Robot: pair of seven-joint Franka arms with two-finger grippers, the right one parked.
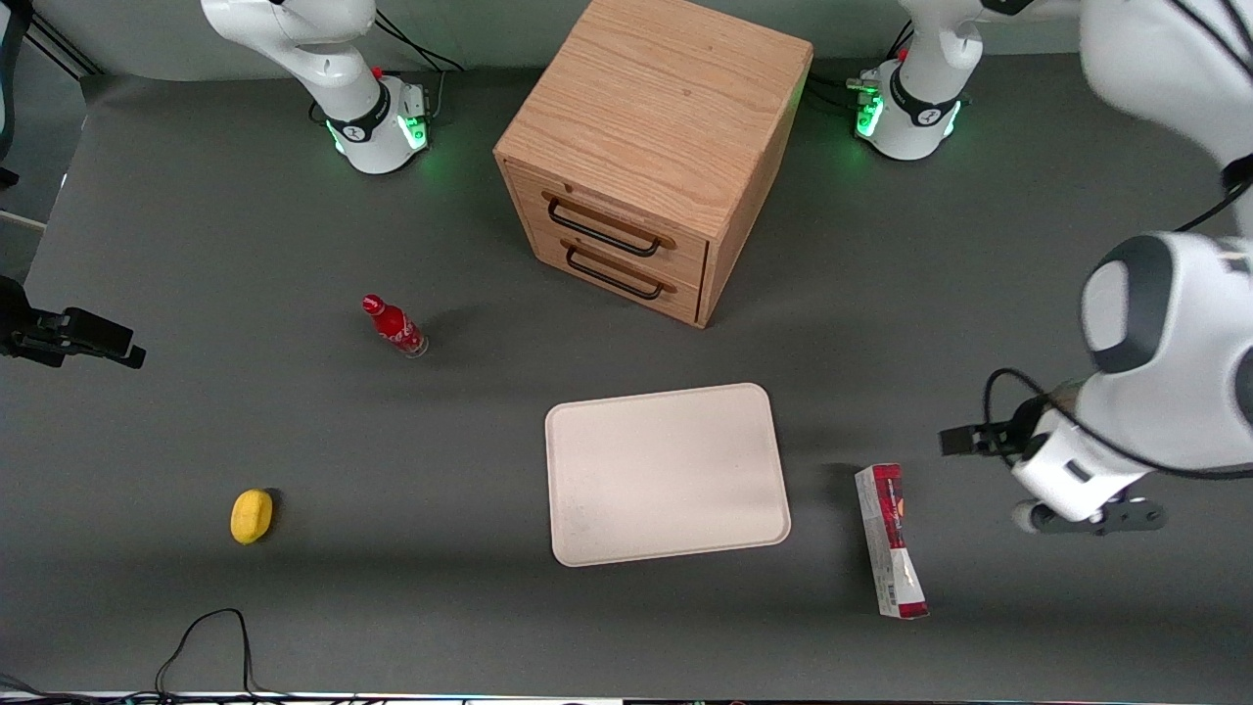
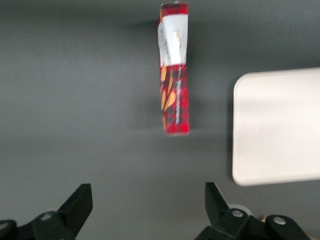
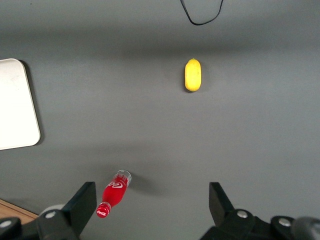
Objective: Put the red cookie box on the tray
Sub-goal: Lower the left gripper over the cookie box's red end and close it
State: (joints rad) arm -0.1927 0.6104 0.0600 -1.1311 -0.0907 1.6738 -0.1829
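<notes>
The red cookie box [image 1: 891, 539] lies flat on the dark table beside the tray [image 1: 666, 475], toward the working arm's end, its long side running roughly along the tray's short side. It is dark red with a white-grey panel [image 2: 174, 85]. The cream-white tray [image 2: 277, 125] holds nothing. My left gripper [image 1: 1096, 516] hovers above the table farther toward the working arm's end than the box, apart from it. In the left wrist view the gripper [image 2: 147, 202] is open, with only bare table between its fingers.
A wooden two-drawer cabinet [image 1: 646, 147] stands farther from the front camera than the tray. Toward the parked arm's end are a small red bottle [image 1: 394, 326] and a yellow object [image 1: 252, 515]. A black cable [image 1: 206, 636] loops near the table's front edge.
</notes>
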